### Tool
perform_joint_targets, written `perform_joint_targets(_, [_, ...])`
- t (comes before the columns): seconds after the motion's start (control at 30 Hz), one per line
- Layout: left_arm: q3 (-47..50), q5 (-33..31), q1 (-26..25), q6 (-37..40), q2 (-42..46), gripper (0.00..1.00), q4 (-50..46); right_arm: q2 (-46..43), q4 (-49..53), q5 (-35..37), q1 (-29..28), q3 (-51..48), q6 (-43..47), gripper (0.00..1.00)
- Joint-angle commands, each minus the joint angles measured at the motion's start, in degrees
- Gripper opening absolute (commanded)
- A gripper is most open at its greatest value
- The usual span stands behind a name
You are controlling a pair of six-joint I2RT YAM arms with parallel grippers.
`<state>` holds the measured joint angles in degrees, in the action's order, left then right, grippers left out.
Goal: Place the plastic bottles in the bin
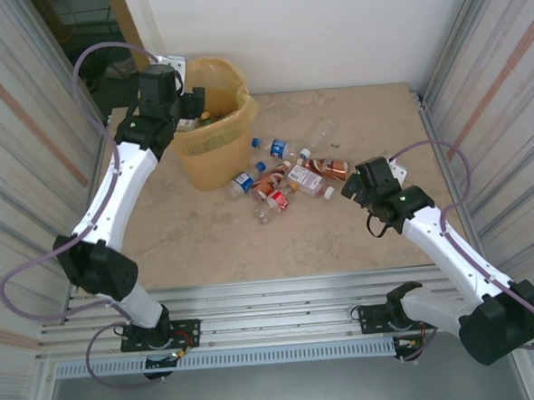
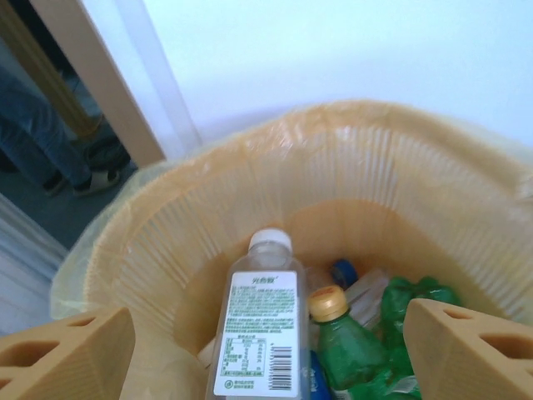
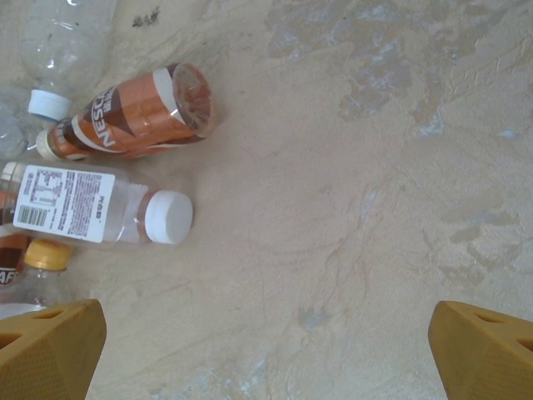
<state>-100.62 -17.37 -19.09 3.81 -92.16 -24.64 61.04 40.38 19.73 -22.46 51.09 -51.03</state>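
Observation:
The yellow-orange bin (image 1: 217, 156) stands at the back left of the table. My left gripper (image 1: 193, 105) hovers over its mouth, open. In the left wrist view a clear bottle with a white cap and label (image 2: 258, 329) lies in the gap between the wide-apart fingers, touching neither, left of a green bottle (image 2: 350, 346) inside the bin (image 2: 250, 192). Several plastic bottles (image 1: 284, 176) lie on the table right of the bin. My right gripper (image 1: 352, 187) is open over bare table just right of them. A brown-orange bottle (image 3: 133, 112) and a white-capped clear bottle (image 3: 92, 208) lie to its left.
Metal-framed panels wall the table on both sides, with a white wall behind. A crushed clear bottle (image 3: 62, 42) and a yellow-capped one (image 3: 42, 262) lie at the left edge of the right wrist view. Bare tabletop (image 1: 252, 246) runs along the front.

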Motion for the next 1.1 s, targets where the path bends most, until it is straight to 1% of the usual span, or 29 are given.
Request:
perform_joint_targets(0.0, [2.9,1.2,-2.7,4.0,5.3,0.85,4.8,0.3,-0.1,1.1,0.4,1.1,-1.2,0.98])
perform_joint_targets(0.1, [6.8,1.8,-6.0,5.8,8.9,0.87,6.6,0.3,0.2,1.4,0.4,1.4,-1.0,0.98])
perform_joint_targets(0.3, [14.6,0.2,-14.6,7.7,13.4,0.95,7.2,-0.4,1.1,2.8,0.5,1.8,-1.2,0.98])
perform_joint_targets(0.4, [18.5,-1.2,-19.5,7.8,13.5,0.99,7.6,-0.9,1.5,3.7,0.5,1.8,-1.8,0.98])
perform_joint_targets(0.53, [21.8,-2.5,-25.1,6.8,11.1,0.99,7.1,-1.1,1.7,3.9,0.7,2.0,-1.8,0.98])
perform_joint_targets(0.6, [22.4,-2.6,-27.0,5.6,9.2,0.99,5.9,-1.0,1.8,3.9,0.8,2.0,-1.8,0.98])
perform_joint_targets(0.83, [23.5,-2.3,-30.9,0.9,2.0,0.99,4.0,-1.1,1.4,3.2,1.0,1.6,-2.2,0.98])
perform_joint_targets(1.07, [22.4,-2.6,-31.4,-2.3,-5.9,0.96,-0.3,-2.6,1.4,4.3,1.1,0.7,-2.9,0.98])
